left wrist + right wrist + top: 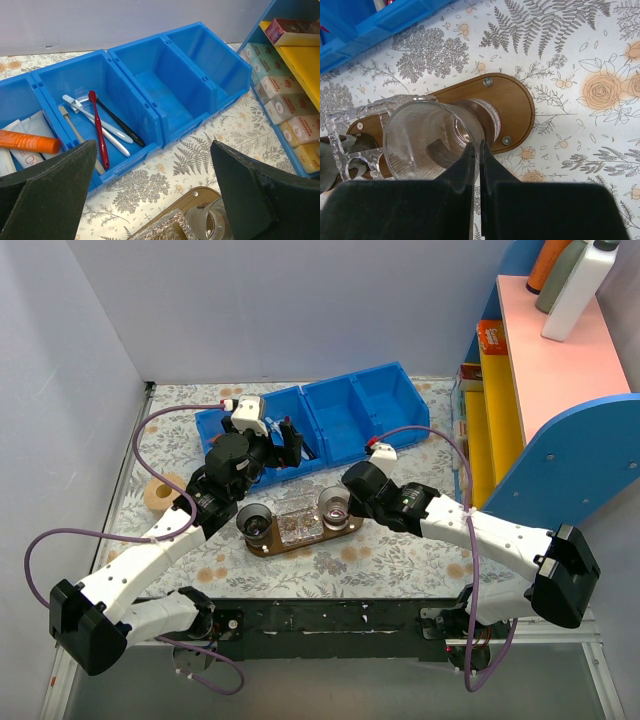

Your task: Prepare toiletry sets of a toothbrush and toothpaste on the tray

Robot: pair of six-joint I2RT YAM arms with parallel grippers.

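**Left arm over the bins, right arm at the tray**

We see the left gripper (153, 146) spread wide and holding nothing, above a row of blue bins (165, 47). The toothbrush (97, 121) lies in one bin beside a red toothbrush (99, 132) and a dark toothbrush (120, 122). The toothpaste (30, 160) lies in the adjoining bin, partly under an orange tube (27, 142). The tray (512, 105) rests on the floral cloth (580, 60) near the bins and carries a glass cup (420, 135). The right gripper (479, 150) is clenched, its tips at the cup's rim. We cannot tell whether they pinch the glass.
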